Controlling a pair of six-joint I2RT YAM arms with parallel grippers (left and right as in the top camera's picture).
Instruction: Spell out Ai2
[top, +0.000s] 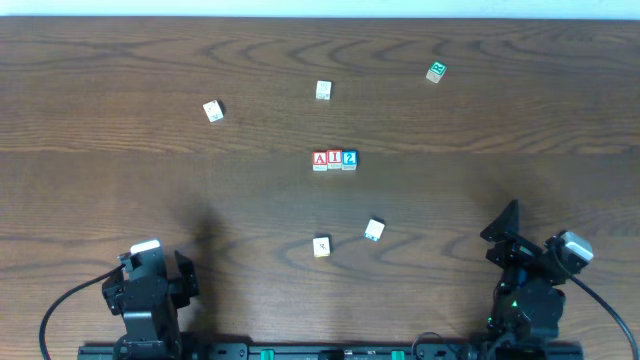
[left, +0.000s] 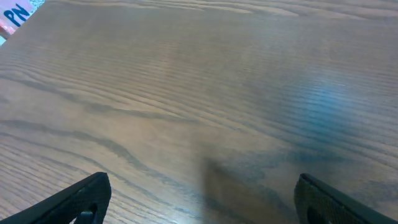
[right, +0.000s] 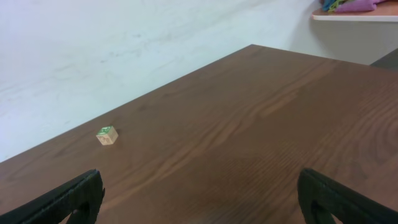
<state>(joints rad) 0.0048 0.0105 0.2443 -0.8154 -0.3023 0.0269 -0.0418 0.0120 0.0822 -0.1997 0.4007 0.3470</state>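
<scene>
Three tiny pale wooden cubes stand touching in a row at the middle of the table in the overhead view: the red A cube (top: 320, 160), the red I cube (top: 334, 159) and the blue 2 cube (top: 349, 159). They read A, I, 2 from left to right. My left gripper (left: 202, 186) sits low at the near left (top: 150, 268), open over bare wood. At the near right my right gripper (right: 200, 183) (top: 508, 225) is also open, with nothing between its fingers. Both are far from the row, which neither wrist view shows.
A green-marked cube (top: 435, 71) (right: 107, 135) lies at the far right near the table's back edge. Pale cubes with faint marks lie at the far middle (top: 323, 90), far left (top: 213, 111) and nearer than the row (top: 374, 230) (top: 321, 246).
</scene>
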